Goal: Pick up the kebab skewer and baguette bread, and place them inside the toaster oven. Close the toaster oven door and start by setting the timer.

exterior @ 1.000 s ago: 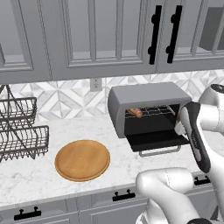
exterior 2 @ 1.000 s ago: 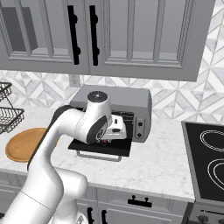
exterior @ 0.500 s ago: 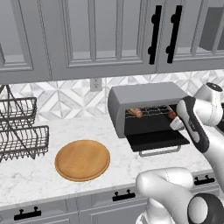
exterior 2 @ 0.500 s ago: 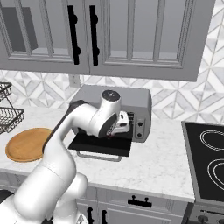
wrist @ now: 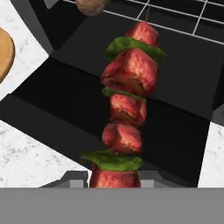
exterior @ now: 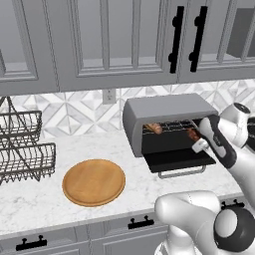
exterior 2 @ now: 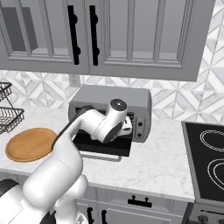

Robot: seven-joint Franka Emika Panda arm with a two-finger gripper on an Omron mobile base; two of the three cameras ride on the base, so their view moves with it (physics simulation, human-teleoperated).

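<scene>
Pincer (wrist: 114, 181) grips my one kebab skewer (wrist: 127, 103): five glossy red meat cubes, three green slices, over the black toaster oven door (wrist: 65, 109); one baguette bread (exterior: 153, 128) inside.

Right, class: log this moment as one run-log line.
tool: shut on kebab skewer | toaster oven door: open | baguette bread: on rack | wooden board: bare

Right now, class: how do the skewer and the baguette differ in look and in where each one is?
The skewer is a stick of red meat chunks with green pieces between them; the baguette is one plain golden-brown loaf. The skewer is held in the gripper's jaws, at the right of the toaster oven's mouth; the baguette lies free on the rack, at the left. Both are at the open oven.
</scene>
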